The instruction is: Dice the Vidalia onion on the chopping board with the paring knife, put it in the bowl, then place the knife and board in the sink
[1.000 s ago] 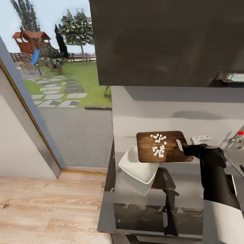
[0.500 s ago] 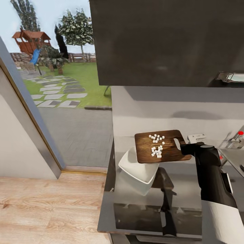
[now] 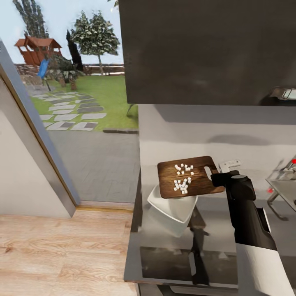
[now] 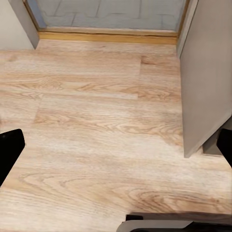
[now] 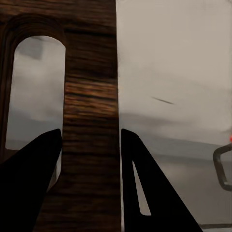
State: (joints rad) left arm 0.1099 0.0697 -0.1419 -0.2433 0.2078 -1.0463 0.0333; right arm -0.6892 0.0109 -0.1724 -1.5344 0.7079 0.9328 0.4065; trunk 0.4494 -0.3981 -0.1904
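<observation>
A kitchen corner seen from the robot's head: a glossy dark grey countertop (image 3: 172,263) runs along a pale wall, under a dark wall cabinet (image 3: 205,49). Beside the countertop, on the robot's left, a glass door (image 3: 61,123) looks out on a lawn, stepping stones and trees. The right gripper (image 3: 217,179) holds the chopping board (image 3: 187,181) in the air above the countertop, roughly level. Its fingers are clenched on the strip of wood at the board's short end, next to the slot handle; in the right wrist view the board (image 5: 89,121) sits between the two dark fingers (image 5: 145,188), the slot showing beside it. Small white diced onion pieces (image 3: 182,176) lie in two loose clusters on the board. The white square bowl (image 3: 172,204) rests on the countertop directly below the board, partly hidden by it. At the far end of the countertop from the door, the edge of the steel sink (image 3: 285,187) shows, with a red knob (image 3: 293,160) above it. The left wrist view looks down on light wooden floor (image 4: 96,125) and the foot of a grey cabinet panel (image 4: 205,72); the left gripper's dark fingertips (image 4: 9,150) sit far apart, released, holding nothing.
</observation>
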